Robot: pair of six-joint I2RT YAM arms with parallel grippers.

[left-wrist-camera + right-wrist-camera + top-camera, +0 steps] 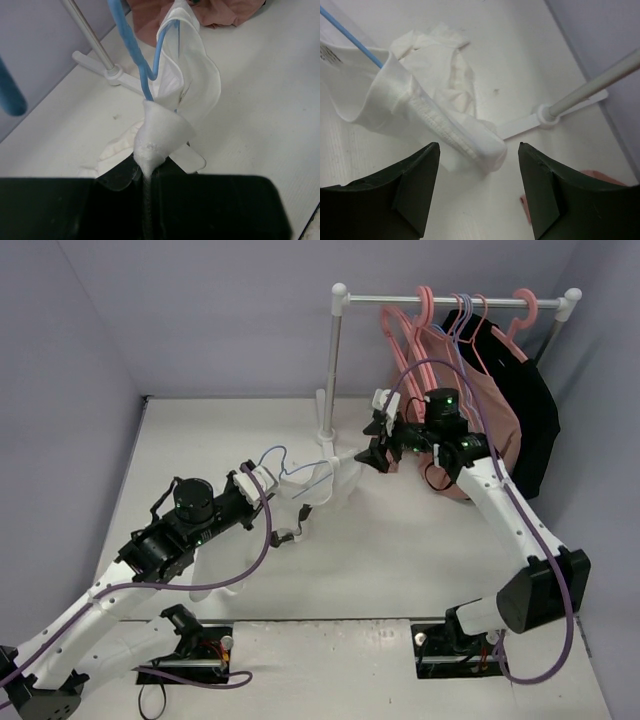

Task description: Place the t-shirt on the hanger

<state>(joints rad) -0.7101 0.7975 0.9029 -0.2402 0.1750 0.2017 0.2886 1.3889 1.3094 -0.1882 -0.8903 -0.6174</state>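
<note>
The white t-shirt [322, 486] hangs bunched between both arms above the table. In the left wrist view my left gripper [146, 169] is shut on a pinched fold of the t-shirt [196, 75], and the light-blue hanger [131, 47] wire runs down into that fabric. From above, the hanger [276, 454] loops just beyond the left gripper [256, 480]. My right gripper [372, 442] stands open at the shirt's right end. In the right wrist view a hemmed edge of the t-shirt [440, 120] lies just ahead of the open right gripper [479, 148], untouched; the hanger [355, 33] wire enters the cloth at upper left.
A white clothes rack [450, 300] stands at the back right with pink hangers [425, 310], a dusty-pink top [492, 400] and a black garment [537, 412]. Its post [334, 360] and flat foot [520, 126] are close beside the shirt. Lilac walls close off the back and the sides.
</note>
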